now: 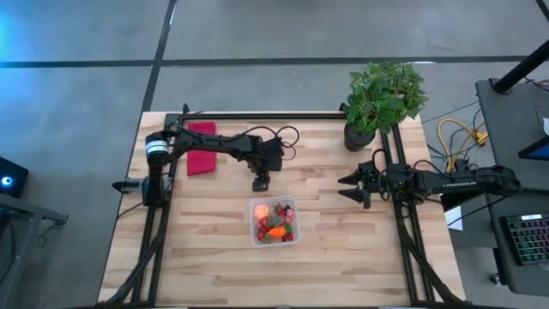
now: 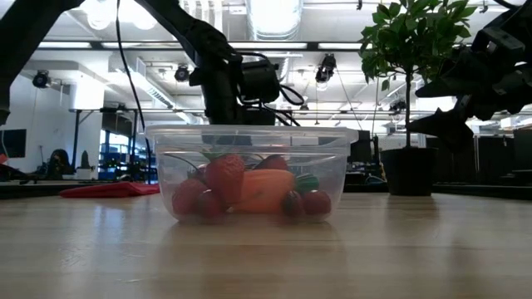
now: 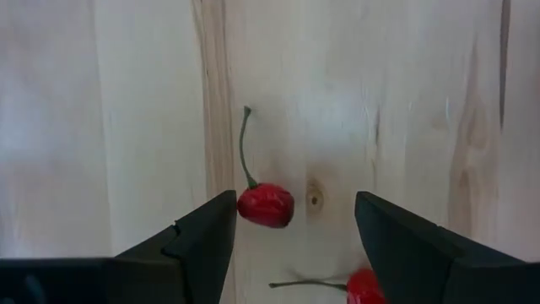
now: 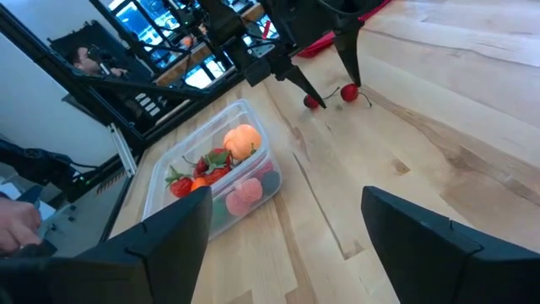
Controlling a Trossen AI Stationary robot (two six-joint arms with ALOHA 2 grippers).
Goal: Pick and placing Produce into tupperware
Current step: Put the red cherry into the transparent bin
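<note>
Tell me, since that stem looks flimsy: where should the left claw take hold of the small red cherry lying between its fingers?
Grip the small red cherry on its round body, coming straight down from above. The thin stem lies flat on the wooden table, pointing away, and the open left claw already straddles the fruit.

Clear tupperware (image 1: pixel 274 221) holds carrot (image 1: pixel 276 231), round fruit (image 1: pixel 261 210), red berries; 2 stemmed cherries (image 3: pixel 266 205) lie outside on the wood
</note>
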